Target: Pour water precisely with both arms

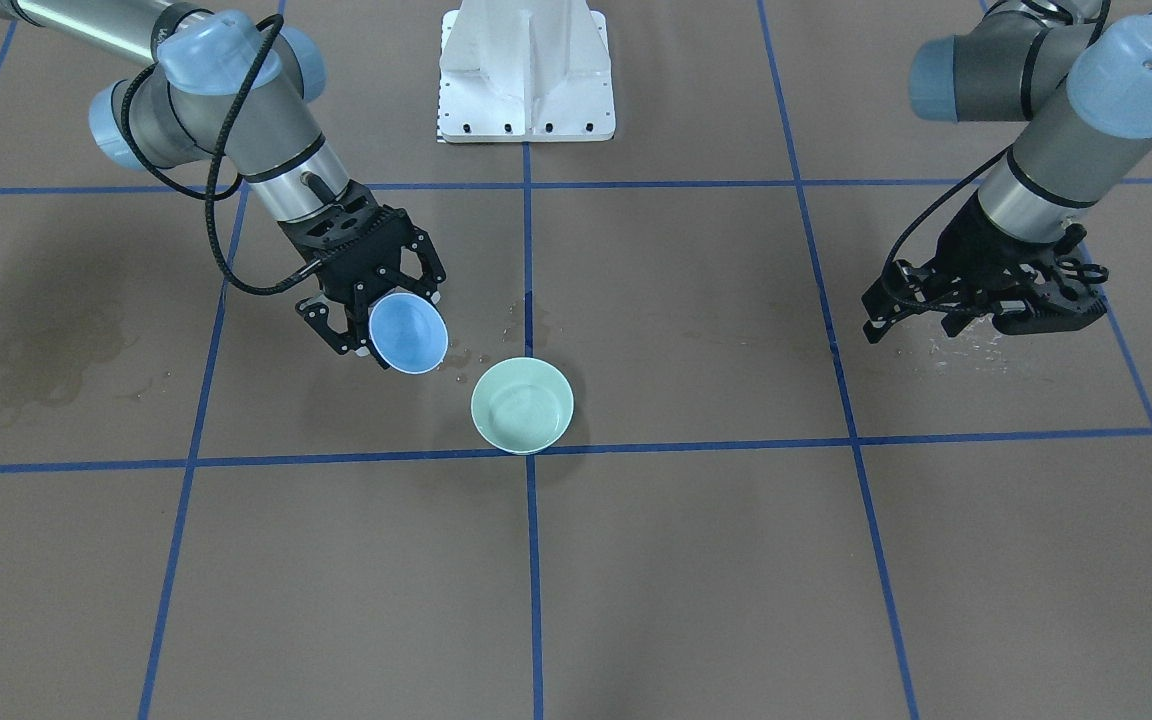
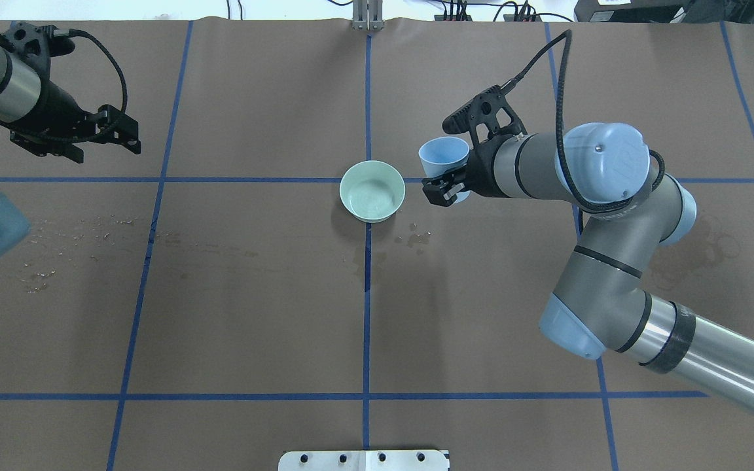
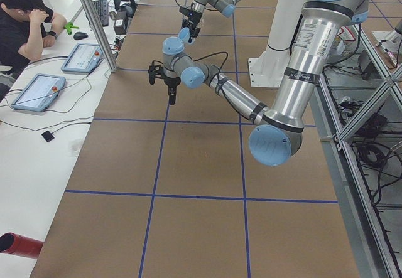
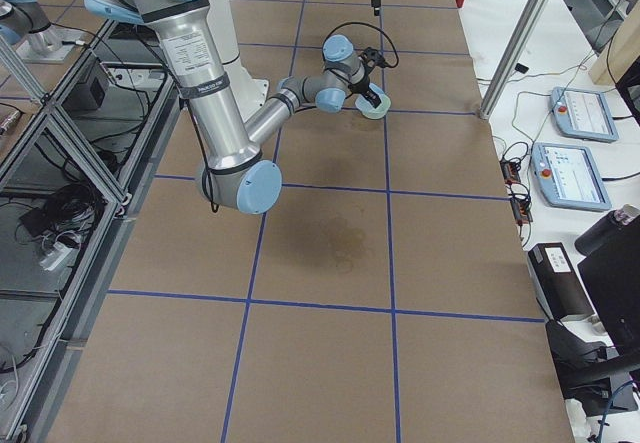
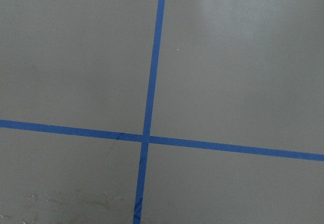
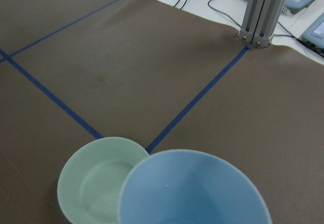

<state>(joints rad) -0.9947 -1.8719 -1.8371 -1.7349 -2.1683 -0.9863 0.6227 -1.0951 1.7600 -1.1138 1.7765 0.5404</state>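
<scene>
My right gripper (image 1: pixel 386 318) is shut on a light-blue cup (image 1: pixel 408 333) and holds it tilted above the table, beside a pale green bowl (image 1: pixel 522 405). The overhead view shows the cup (image 2: pixel 442 154) just right of the bowl (image 2: pixel 372 191). In the right wrist view the cup's mouth (image 6: pixel 195 188) overlaps the bowl's rim (image 6: pixel 96 178), and only a few droplets show inside the cup. Water (image 6: pixel 104 198) shows as a faint sheen in the bowl. My left gripper (image 2: pixel 115 134) is open and empty, far off at the table's left side (image 1: pixel 921 322).
Spilled droplets lie on the brown paper by the bowl (image 2: pixel 416 237) and under the left arm (image 2: pixel 76 226). Blue tape lines (image 2: pixel 367 294) grid the table. The white pedestal (image 1: pixel 526 75) stands at the robot's side. A dried stain (image 2: pixel 704 252) marks the right.
</scene>
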